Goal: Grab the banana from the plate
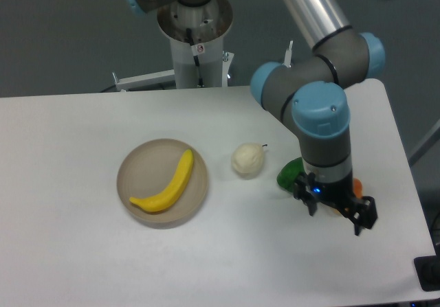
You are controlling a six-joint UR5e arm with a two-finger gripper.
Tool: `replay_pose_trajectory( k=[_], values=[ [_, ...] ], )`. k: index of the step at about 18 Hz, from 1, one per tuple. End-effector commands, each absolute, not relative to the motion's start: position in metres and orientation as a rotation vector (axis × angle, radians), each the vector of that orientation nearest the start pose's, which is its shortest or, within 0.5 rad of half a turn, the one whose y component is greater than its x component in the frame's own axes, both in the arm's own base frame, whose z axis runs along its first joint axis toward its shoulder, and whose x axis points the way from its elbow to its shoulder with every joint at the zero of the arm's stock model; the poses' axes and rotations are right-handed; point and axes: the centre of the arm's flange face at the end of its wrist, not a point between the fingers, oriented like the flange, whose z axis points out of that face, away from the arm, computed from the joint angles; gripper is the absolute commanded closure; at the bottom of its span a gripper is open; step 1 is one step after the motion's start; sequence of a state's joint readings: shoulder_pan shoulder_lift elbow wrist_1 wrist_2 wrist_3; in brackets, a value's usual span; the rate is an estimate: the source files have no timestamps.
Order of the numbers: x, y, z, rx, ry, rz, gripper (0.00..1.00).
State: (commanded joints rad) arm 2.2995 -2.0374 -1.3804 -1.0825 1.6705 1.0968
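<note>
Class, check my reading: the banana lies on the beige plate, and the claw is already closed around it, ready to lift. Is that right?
Not quite. The banana does lie on the beige plate, but the claw is not around it. The camera view shows the claw far off to the right, near the green fruit, empty and apart from the banana, which lies untouched.

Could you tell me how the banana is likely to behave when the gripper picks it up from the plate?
The banana looks stiff and should probably keep its curve when lifted. Its smooth skin may slip between the fingers, and a grip away from its middle would likely let it swing. Lying on its side on the plate, it seems unlikely to roll.
</note>
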Motion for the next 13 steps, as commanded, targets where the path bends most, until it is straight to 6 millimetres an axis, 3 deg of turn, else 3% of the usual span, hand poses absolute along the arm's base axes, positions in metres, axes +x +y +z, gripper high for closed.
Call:
replay_pose_trajectory(
  k=[3, 5, 9, 13],
  values=[
    [-0.324, 0.584, 0.354, -3.052, 0.445, 0.250, 0.00],
    [-0.305, 0.580, 0.333, -3.042, 0.377, 0.127, 0.00],
    [-0.263, 0.586, 0.316, -3.023, 0.265, -0.011, 0.00],
    [-0.215, 0.589, 0.286, -3.010, 0.283, -0.009, 0.00]
  ],
)
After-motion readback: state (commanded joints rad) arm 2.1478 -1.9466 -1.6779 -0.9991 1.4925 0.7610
